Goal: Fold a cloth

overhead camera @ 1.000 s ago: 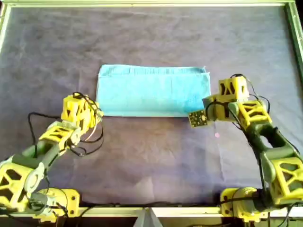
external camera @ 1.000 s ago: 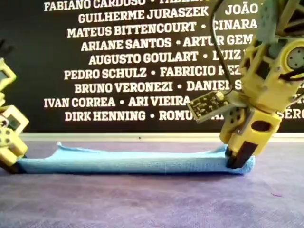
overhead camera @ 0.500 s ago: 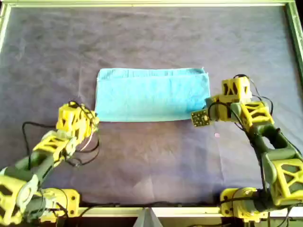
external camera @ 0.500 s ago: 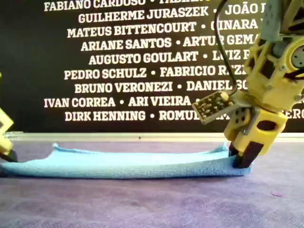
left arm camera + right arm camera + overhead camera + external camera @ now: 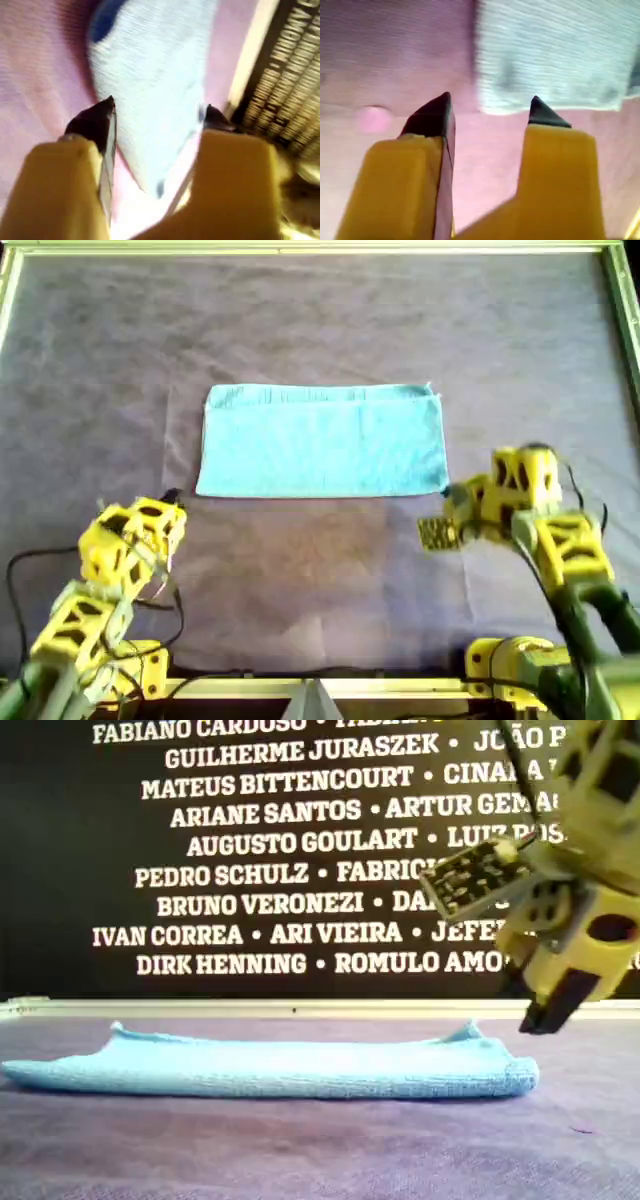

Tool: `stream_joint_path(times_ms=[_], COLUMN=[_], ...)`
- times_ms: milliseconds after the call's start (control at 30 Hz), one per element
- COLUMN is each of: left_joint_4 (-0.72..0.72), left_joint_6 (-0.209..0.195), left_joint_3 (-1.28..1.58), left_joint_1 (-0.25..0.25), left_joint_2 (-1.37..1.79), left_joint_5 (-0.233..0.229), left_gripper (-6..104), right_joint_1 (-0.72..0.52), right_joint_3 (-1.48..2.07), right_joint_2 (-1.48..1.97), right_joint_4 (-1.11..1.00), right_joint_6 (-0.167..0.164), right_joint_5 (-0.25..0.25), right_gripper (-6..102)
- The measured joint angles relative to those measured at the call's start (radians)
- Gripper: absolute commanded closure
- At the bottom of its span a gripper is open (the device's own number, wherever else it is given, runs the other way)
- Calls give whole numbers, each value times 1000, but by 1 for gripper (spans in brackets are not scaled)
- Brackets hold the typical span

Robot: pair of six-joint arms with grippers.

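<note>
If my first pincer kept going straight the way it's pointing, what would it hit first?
Probably the cloth: it lies directly ahead between the open jaws of my first pincer, apart from them. Depth is blurry, so the table covering might come first.

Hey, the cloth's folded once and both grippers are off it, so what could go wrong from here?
1. The cloth is not square: in the overhead view its near left corner flares out, so another fold may come out skewed.
2. In the exterior view its far corners stand up, so the layers might shift.
3. My first gripper and my second gripper are open and clear of it. A regrasp might catch only one layer.
</note>
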Motion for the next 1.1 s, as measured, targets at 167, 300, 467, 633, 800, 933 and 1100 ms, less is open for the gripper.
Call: stream_joint_path(times_ms=[167, 300, 467, 633, 800, 933, 1100], left_joint_4=[0, 0, 0, 0, 0, 0, 0], left_joint_6=[0, 0, 0, 0, 0, 0, 0], left_joint_3=[20, 20, 20, 20, 20, 20, 20], left_joint_1=[3, 5, 5, 5, 5, 5, 5], left_joint_2=[207, 262, 267, 267, 267, 267, 267], left_joint_5=[-2, -6, -6, -6, -6, -6, -6], left_gripper=[35, 35, 35, 35, 35, 35, 35], right_joint_1=[5, 3, 3, 3, 3, 3, 3], right_joint_3=[199, 279, 359, 460, 451, 327, 100], right_joint_2=[250, 434, 538, 525, 359, 140, -156], right_joint_4=[0, -2, -74, -229, -310, -313, -319], right_joint_6=[-2, -6, -6, -6, -6, -6, -6], right_joint_5=[0, 0, 0, 0, 0, 2, 2], right_gripper=[34, 34, 35, 34, 34, 34, 34])
